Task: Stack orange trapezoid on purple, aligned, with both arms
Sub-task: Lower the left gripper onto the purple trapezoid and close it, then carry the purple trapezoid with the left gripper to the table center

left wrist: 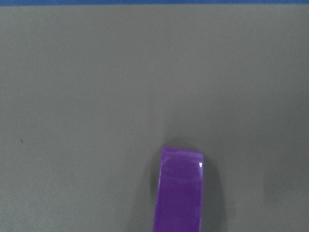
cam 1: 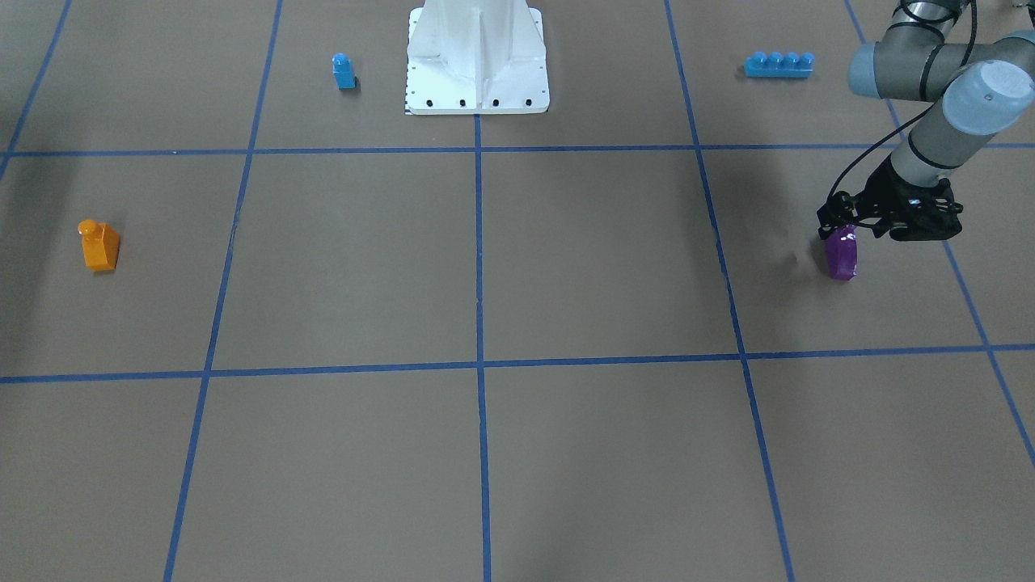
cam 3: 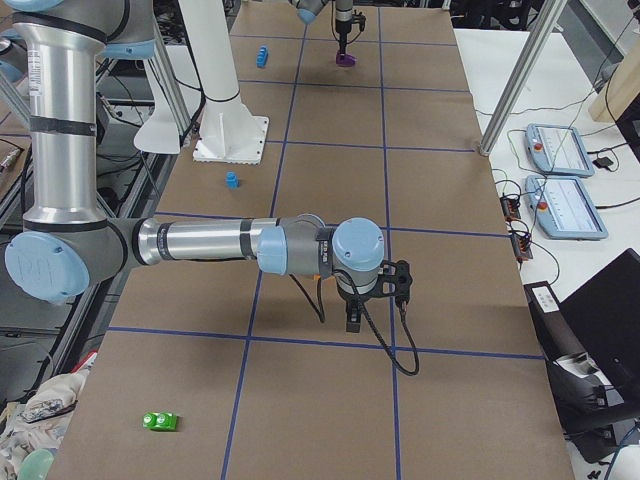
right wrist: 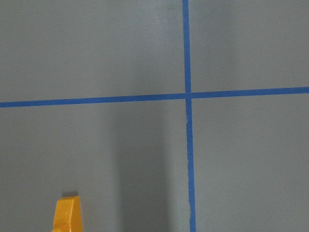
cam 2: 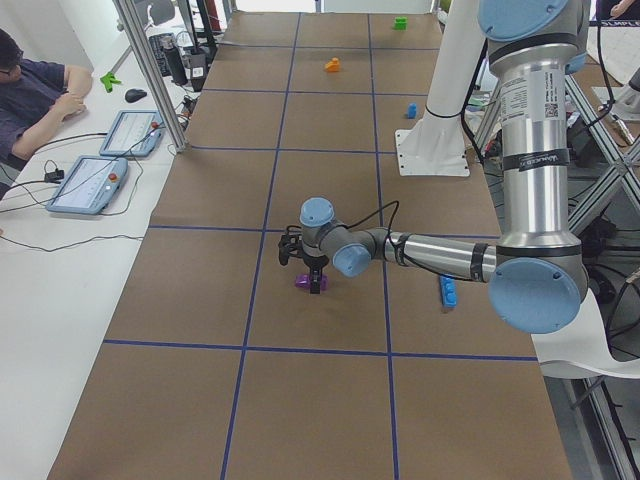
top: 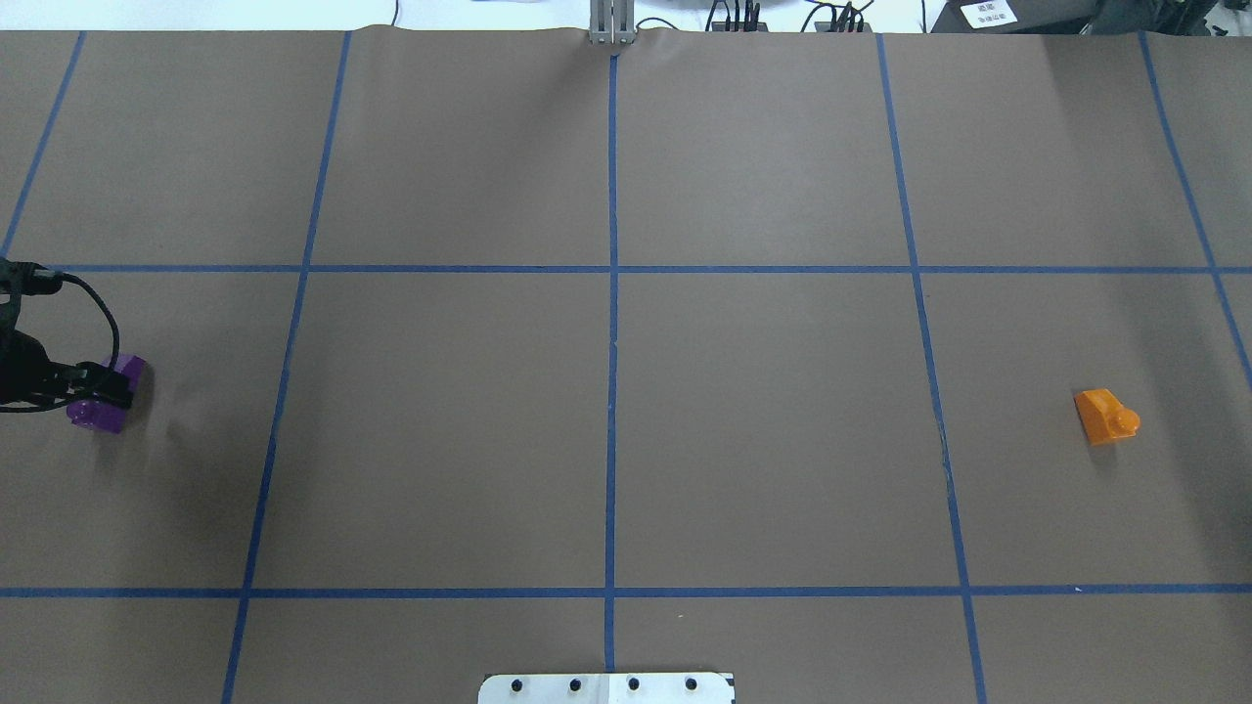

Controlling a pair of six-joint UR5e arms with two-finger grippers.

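Note:
The purple block (cam 1: 842, 257) is at the table's left end, also in the overhead view (top: 96, 413) and the left wrist view (left wrist: 179, 193). My left gripper (cam 1: 841, 230) points down, its black fingers (top: 103, 387) open astride the block's top, the block at or just above the paper. The orange trapezoid (cam 1: 100, 246) stands alone at the right end, stud up, also in the overhead view (top: 1105, 417). My right gripper (cam 3: 350, 318) shows only in the exterior right view, and it is open. Its wrist camera sees the orange trapezoid (right wrist: 66, 215) at bottom left.
A small blue single-stud block (cam 1: 344, 71) stands beside the white pedestal (cam 1: 477, 61). A long blue four-stud brick (cam 1: 778, 65) lies behind the left arm. A green block (cam 3: 160, 422) lies beyond the right end. Blue tape lines grid the brown paper.

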